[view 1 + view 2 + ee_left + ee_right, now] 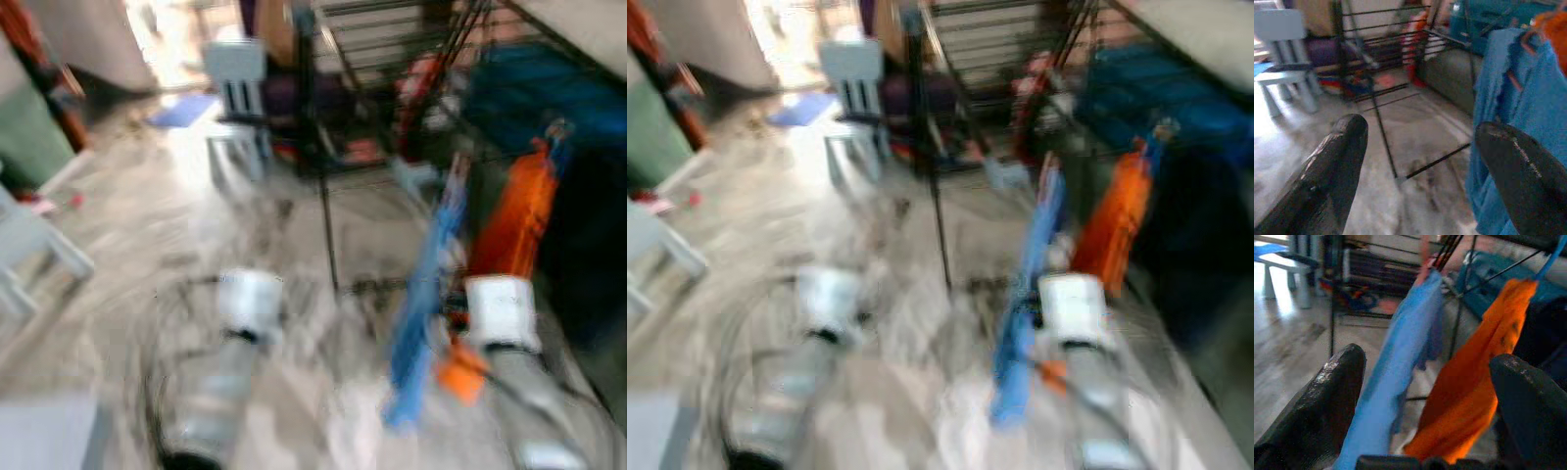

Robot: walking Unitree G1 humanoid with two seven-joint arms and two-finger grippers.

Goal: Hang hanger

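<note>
The head views are blurred. A blue garment [426, 294] and an orange garment [509, 220] hang on hangers from a black wire drying rack [392, 59] at the right. A blue hanger hook [1547, 259] tops the orange garment [1469, 382]. My right gripper [1427, 357] is open, its fingers spread wide with both garments between them. Further left, my left gripper [1420, 132] is also open and holds nothing, with the blue garment [1518, 127] beside one finger. The silver arms [245, 304] reach forward over the floor.
A light blue child's chair [240, 98] stands behind the rack's left side, with a blue mat [181, 110] further back. Teal fabric [539, 88] lies on a dark sofa at the right. A pale chair leg [49, 250] juts in at the left. The rack's lower bar [1440, 159] crosses the floor.
</note>
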